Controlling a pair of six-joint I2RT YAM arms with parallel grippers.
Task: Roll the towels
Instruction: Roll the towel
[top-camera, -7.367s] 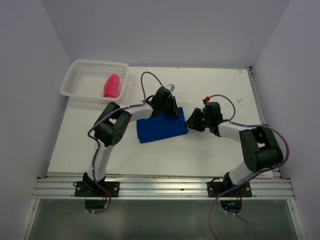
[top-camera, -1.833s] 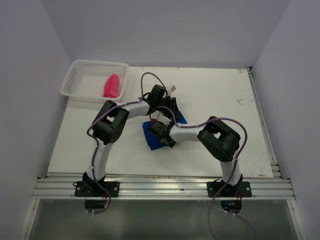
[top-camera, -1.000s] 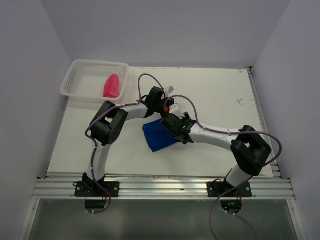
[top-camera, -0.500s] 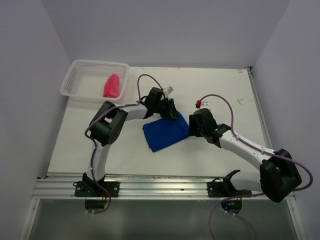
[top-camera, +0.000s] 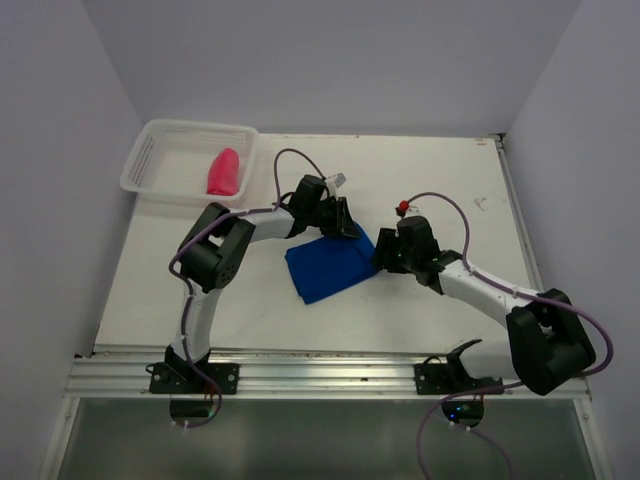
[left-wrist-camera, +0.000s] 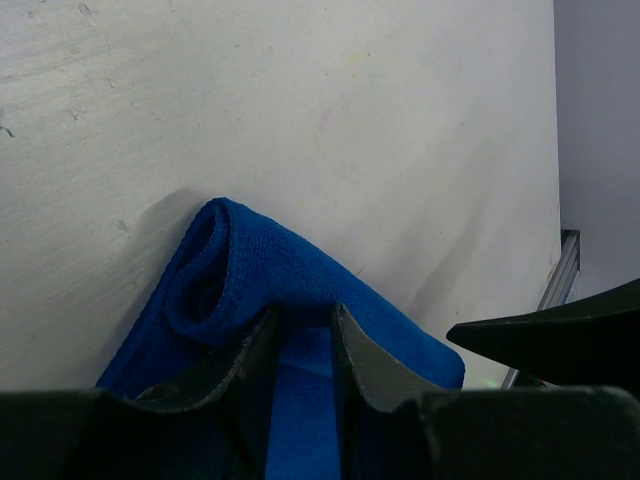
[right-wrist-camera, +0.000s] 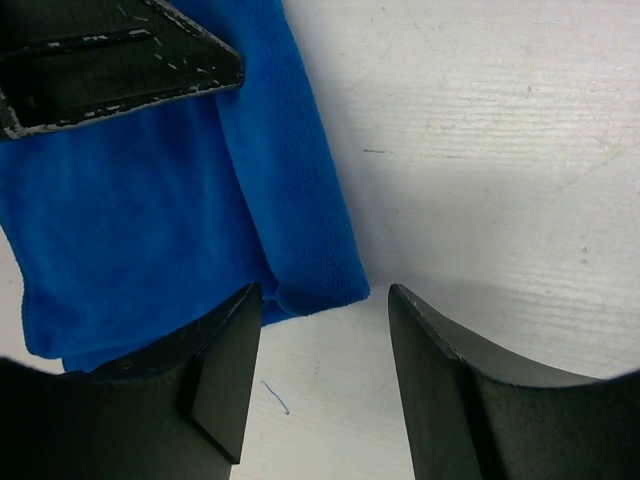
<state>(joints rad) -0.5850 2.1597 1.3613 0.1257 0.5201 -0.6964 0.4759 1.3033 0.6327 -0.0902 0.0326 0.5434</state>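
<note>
One pink towel (top-camera: 223, 172) looks rolled in the basket (top-camera: 150, 140); the blue towel (top-camera: 330, 268) lies on the table (top-camera: 450, 170), barely curled at one edge, pinched by the left gripper (left-wrist-camera: 300, 325), the right gripper (right-wrist-camera: 325, 297) spread around its corner.

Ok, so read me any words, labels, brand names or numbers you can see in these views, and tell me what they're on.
No readable text anywhere: nothing on the blue towel, the pink towel or the white mesh basket.
The small blue pen stroke on the table is a scribble, not a letter.
The faint marks near the far right corner are too small to read.
</note>
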